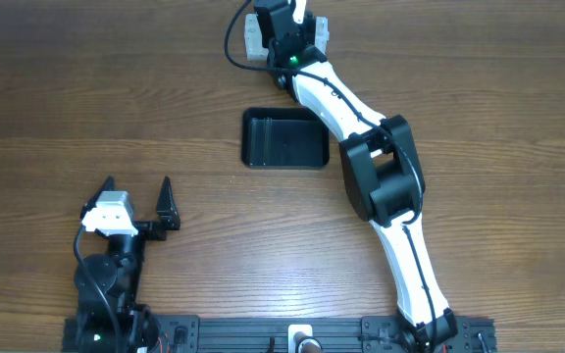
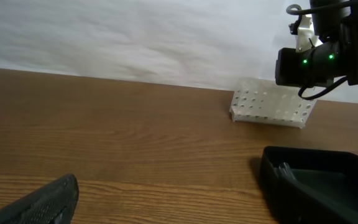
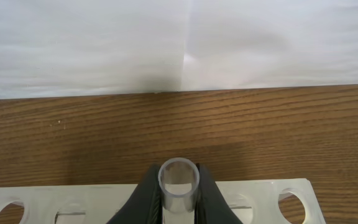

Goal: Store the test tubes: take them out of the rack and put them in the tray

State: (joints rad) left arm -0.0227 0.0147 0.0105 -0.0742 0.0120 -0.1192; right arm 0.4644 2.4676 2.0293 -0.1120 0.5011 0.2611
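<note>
Your left gripper sits on the near side of the worktop close to its base, jaws spread wide. Further out, the black tray lies mid-worktop, well apart from that gripper. Beyond it, at the far side, stands the white test tube rack. Your right gripper is over the rack, jaws pinching a clear test tube, upright with its open mouth up. Can't tell whether its lower end is in a rack hole.
</note>
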